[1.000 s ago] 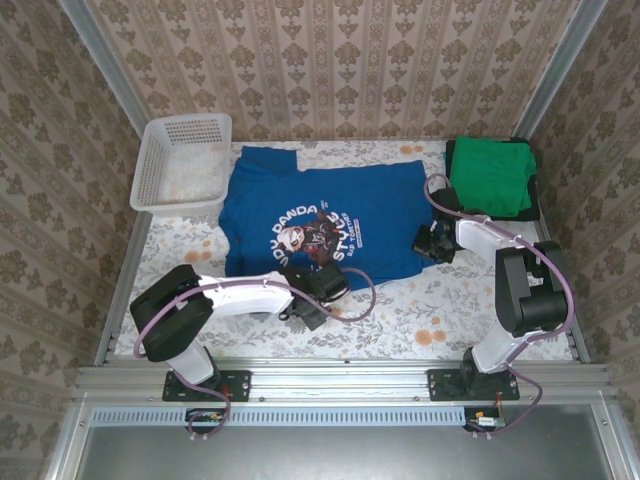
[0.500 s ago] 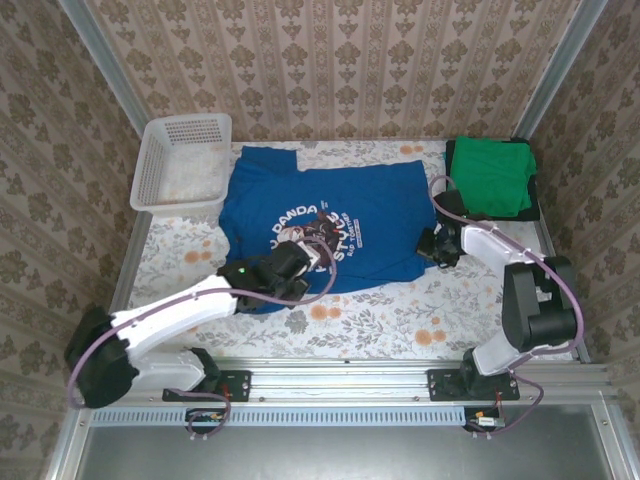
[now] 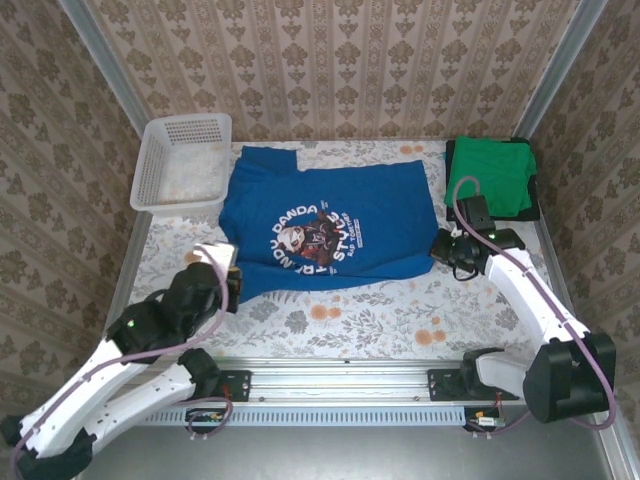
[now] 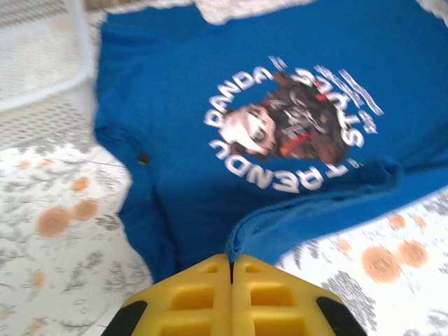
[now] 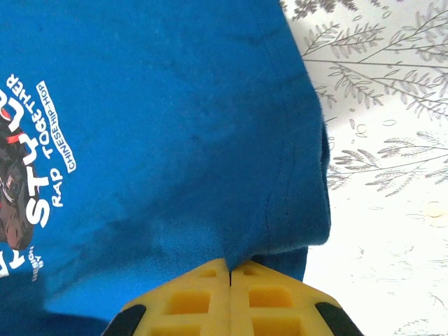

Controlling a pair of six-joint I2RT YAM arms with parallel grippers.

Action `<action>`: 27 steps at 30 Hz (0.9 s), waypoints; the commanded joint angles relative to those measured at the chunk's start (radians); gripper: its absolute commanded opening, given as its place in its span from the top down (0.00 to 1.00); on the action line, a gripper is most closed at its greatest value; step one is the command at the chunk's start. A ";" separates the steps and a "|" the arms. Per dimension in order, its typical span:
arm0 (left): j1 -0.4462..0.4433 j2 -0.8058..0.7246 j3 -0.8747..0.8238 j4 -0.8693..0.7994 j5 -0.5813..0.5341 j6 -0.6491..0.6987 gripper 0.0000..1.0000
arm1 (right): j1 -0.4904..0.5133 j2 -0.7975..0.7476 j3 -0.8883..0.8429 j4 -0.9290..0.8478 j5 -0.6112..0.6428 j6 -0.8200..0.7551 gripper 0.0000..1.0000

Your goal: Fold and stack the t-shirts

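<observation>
The royal-blue t-shirt (image 3: 330,225) lies spread face up mid-table, its white lettering and dark graphic (image 4: 287,126) showing. My left gripper (image 3: 232,283) is at the shirt's near-left corner, and its yellow fingers (image 4: 231,262) are shut on a raised fold of the blue hem. My right gripper (image 3: 443,250) is at the shirt's right edge, shut on blue cloth (image 5: 229,264) that bunches up in front of it. The folded bright-green t-shirt (image 3: 490,175) rests at the back right on a dark one (image 3: 538,200), of which just an edge shows.
A white lattice basket (image 3: 180,165) stands at the back left, touching the blue shirt's sleeve. The floral tablecloth (image 3: 400,310) is bare along the near side. Metal frame rails border the table on the left and right.
My left arm has swung from the shirt's near middle out to its near-left corner, holding the hem. The right gripper has drawn slightly right and up with the shirt's edge.
</observation>
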 commanded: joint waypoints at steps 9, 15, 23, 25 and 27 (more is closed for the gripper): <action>0.457 0.318 0.068 0.307 0.277 0.219 1.00 | -0.023 0.324 0.186 0.028 0.010 -0.033 1.00; 0.584 0.562 0.134 0.433 0.451 0.247 1.00 | -0.026 0.482 0.308 0.016 -0.004 -0.055 0.99; 0.594 0.640 0.265 0.347 0.487 0.268 1.00 | -0.025 0.450 0.286 0.013 -0.034 -0.054 1.00; 0.586 0.582 0.278 0.306 0.501 0.265 1.00 | -0.023 0.399 0.242 0.005 -0.042 -0.055 1.00; 0.555 0.509 0.281 0.250 0.498 0.266 1.00 | -0.021 0.321 0.177 0.003 -0.051 -0.053 1.00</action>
